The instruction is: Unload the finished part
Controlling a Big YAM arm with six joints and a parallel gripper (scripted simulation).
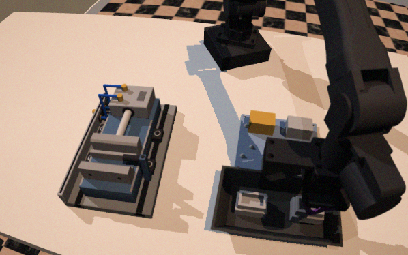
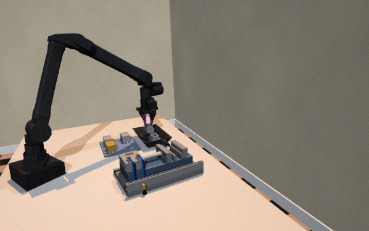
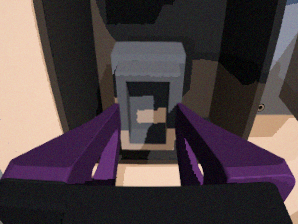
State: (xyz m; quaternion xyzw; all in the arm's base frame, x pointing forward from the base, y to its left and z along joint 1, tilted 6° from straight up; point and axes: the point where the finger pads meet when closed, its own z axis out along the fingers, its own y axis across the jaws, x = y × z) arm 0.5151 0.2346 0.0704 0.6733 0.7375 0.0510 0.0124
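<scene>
My gripper [image 1: 312,208] is shut on the grey finished part [image 3: 148,92], whose dark pocket faces the wrist camera. The purple fingers grip its two sides. In the exterior view the gripper [image 2: 148,118] holds the part [image 2: 149,128] low over the black outfeed tray [image 2: 152,135]. In the top view the held part [image 1: 297,207] is mostly hidden behind the arm, inside the right half of the tray [image 1: 276,208]. I cannot tell whether it touches the tray floor. The vise [image 1: 116,153] stands at the left with nothing between its jaws.
Another grey block with a pocket on top [image 1: 250,202] lies in the tray's left half. Behind the tray a blue plate [image 1: 254,140] carries a yellow block [image 1: 262,122] and a grey block [image 1: 300,127]. The arm's base [image 1: 237,42] stands at the back.
</scene>
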